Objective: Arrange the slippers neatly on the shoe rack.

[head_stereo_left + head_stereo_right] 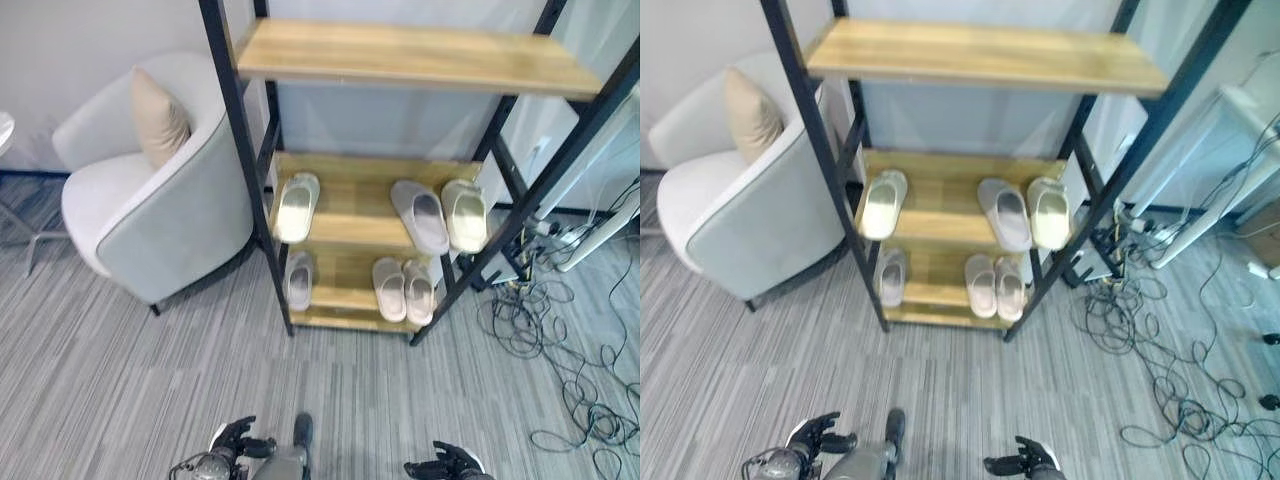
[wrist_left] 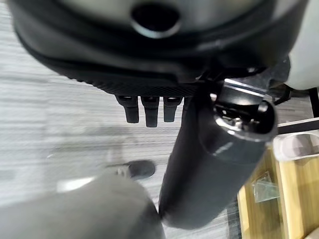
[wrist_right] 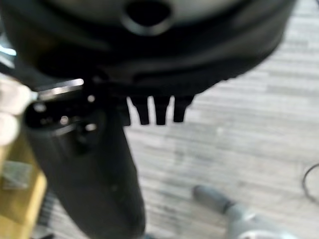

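Slippers (image 1: pixel 419 215) sit on shoe rack (image 1: pixel 400 55) — left hand (image 1: pixel 236 438), right hand (image 1: pixel 446 462) relaxed, empty; next: approach & straighten pairs.

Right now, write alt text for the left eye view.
A black-framed shoe rack holds six slippers: three on its middle shelf, three on the bottom. A grey armchair stands left; both hands hang empty below.
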### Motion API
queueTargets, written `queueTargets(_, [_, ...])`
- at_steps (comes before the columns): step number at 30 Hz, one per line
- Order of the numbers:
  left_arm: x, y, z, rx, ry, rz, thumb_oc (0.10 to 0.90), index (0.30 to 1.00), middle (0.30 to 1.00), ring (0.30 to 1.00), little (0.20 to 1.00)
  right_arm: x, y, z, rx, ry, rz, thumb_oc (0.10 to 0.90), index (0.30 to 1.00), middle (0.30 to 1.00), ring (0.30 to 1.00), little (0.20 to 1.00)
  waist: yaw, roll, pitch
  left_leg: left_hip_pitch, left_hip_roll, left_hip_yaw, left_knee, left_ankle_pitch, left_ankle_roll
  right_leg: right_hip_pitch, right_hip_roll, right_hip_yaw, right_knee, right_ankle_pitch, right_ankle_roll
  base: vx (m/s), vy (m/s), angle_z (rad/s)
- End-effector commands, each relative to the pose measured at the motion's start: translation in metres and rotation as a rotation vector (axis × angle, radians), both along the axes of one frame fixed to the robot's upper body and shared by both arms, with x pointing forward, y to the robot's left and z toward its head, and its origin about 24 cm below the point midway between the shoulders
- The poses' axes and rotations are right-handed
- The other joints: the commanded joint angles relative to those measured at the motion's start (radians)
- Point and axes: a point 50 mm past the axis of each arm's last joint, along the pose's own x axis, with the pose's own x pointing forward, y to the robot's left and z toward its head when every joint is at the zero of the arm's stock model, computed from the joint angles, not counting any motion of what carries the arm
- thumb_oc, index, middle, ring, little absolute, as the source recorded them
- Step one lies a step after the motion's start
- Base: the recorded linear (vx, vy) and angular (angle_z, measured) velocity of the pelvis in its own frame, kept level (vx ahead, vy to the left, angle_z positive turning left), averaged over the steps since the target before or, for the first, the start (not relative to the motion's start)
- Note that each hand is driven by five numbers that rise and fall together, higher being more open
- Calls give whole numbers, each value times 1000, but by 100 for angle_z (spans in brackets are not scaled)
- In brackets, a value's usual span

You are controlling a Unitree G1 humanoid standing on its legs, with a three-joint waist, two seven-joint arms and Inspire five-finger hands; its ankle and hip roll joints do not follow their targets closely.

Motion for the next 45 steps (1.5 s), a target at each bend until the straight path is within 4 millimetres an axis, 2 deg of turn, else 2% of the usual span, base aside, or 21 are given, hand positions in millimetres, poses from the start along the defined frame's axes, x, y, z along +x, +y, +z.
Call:
queueTargets(1, [-23,11,-5,34,82,-20,800,900,900,900,900,20,-11,9,-31,-73,16,800,900,900,900,900,38,1,1,50,6,-31,41,-134,-33,-155,-11,14,244,75,79,96,156,-11])
queueTargets(3, [-18,13,-3,39,65,-17,800,900,900,900,900,25,-10,11,-28,-89,22,800,900,900,900,900,22,22,12,80,16,-42,30,-140,-17,-240,-22,13,399,123,102,87,138,-13])
queueTargets(5, [-17,14,-2,43,58,-17,800,900,900,900,900,26,-9,11,-22,-96,15,800,900,900,900,900,10,42,15,118,22,-52,15,-156,-10,-289,-37,-5,451,139,96,130,95,10])
queueTargets(6, [-17,14,-2,43,58,-17,800,900,900,900,900,26,-9,11,-22,-96,15,800,900,900,900,900,9,41,16,120,21,-52,15,-156,-10,-288,-38,-6,453,137,96,213,18,22])
queueTargets(8, [-18,15,-2,46,63,-14,800,900,900,900,900,25,-6,10,-18,-89,24,800,900,900,900,900,2,49,14,167,21,-74,-7,-172,-9,-318,-49,-29,326,115,66,256,-53,19])
queueTargets(9, [-18,15,-2,46,63,-14,800,900,900,900,900,25,-6,10,-18,-89,24,800,900,900,900,900,1,50,16,171,22,-76,-9,-174,-10,-314,-48,-30,326,113,66,195,-92,7])
queueTargets(11, [-20,16,-3,54,73,-18,800,900,900,900,900,27,-11,12,-31,-91,19,800,900,900,900,900,-17,38,22,191,17,-90,-15,-184,-21,-330,-43,38,147,155,69,223,-125,10])
queueTargets(12, [-20,15,-3,54,73,-18,800,900,900,900,900,27,-12,12,-31,-91,19,800,900,900,900,900,-17,40,25,196,19,-90,-16,-186,-21,-324,-41,37,143,155,69,203,-122,19])
queueTargets(13, [-20,15,-3,53,79,-36,800,900,900,900,900,23,-12,11,-23,-76,12,800,900,900,900,900,-21,29,15,201,10,-108,-14,-196,-24,-305,-38,63,100,151,69,121,-87,30])
queueTargets(17, [-18,8,-4,38,62,-24,800,900,900,900,900,18,-13,9,-33,-65,22,800,900,900,900,900,-22,20,-3,210,26,-115,-7,-210,-49,-253,-27,47,40,168,58,156,-147,54])
queueTargets(18, [-14,5,-3,33,51,-45,800,900,900,900,900,18,-15,10,-39,-73,17,800,900,900,900,900,-23,14,-4,191,33,-114,26,-215,-72,-229,-24,26,14,164,51,87,-120,43])
queueTargets(21, [-10,2,-3,31,44,-57,800,900,900,900,900,19,-17,11,-41,-80,7,800,900,900,900,900,-28,9,1,165,36,-106,68,-217,-86,-217,-26,17,-1,162,45,12,-95,33])
queueTargets(22, [1,-4,-1,20,13,-78,800,900,900,900,900,24,-19,14,-47,-100,-4,800,900,900,900,900,-28,-4,27,91,52,-55,196,-194,-109,-182,-32,-1,-34,159,32,-32,-89,59])
queueTargets(23, [0,-5,-1,19,14,-79,800,900,900,900,900,24,-19,14,-47,-101,-4,800,900,900,900,900,-27,-6,29,85,60,-43,210,-198,-107,-174,-32,-4,-37,155,28,-29,-93,48])
queueTargets(25, [-2,-7,-2,14,20,-82,800,900,900,900,900,24,-20,14,-48,-99,-7,800,900,900,900,900,-28,-9,27,75,75,-27,197,-206,-103,-160,-33,-14,-43,145,28,45,6,18])
queueTargets(28, [-11,-9,-5,5,52,-72,800,900,900,900,900,25,-19,14,-35,-113,-15,800,900,900,900,900,-19,6,12,80,78,-39,49,-168,-100,-147,-20,-19,-37,133,35,79,78,24])
queueTargets(32, [-18,-9,-7,7,76,-96,800,900,900,900,900,24,-7,12,-9,-112,34,800,900,900,900,900,-31,17,-29,156,65,-53,-53,-141,-92,-142,-16,-5,-48,139,46,84,112,-18])
queueTargets(39, [-17,-5,-6,13,72,-97,800,900,900,900,900,37,13,14,60,-165,85,800,900,900,900,900,-23,17,-39,163,55,-49,-56,-146,-84,-139,-30,0,-48,145,60,20,80,-7])
queueTargets(40, [-18,-5,-6,13,71,-101,800,900,900,900,900,53,26,22,103,-245,125,800,900,900,900,900,-18,19,-41,164,51,-46,-56,-148,-82,-137,-36,-1,-48,146,64,-13,78,4])
queueTargets(42, [-18,-5,-6,14,69,-100,800,900,900,900,900,69,38,33,142,-329,167,800,900,900,900,900,-16,20,-39,160,47,-44,-56,-147,-81,-140,-40,-4,-45,147,67,-24,73,2])
queueTargets(45, [-23,-6,-7,17,79,-103,800,900,900,900,900,82,55,46,205,-416,228,800,900,900,900,900,-16,20,-36,163,46,-39,-56,-148,-81,-137,-44,-4,-41,146,70,-9,39,-1])
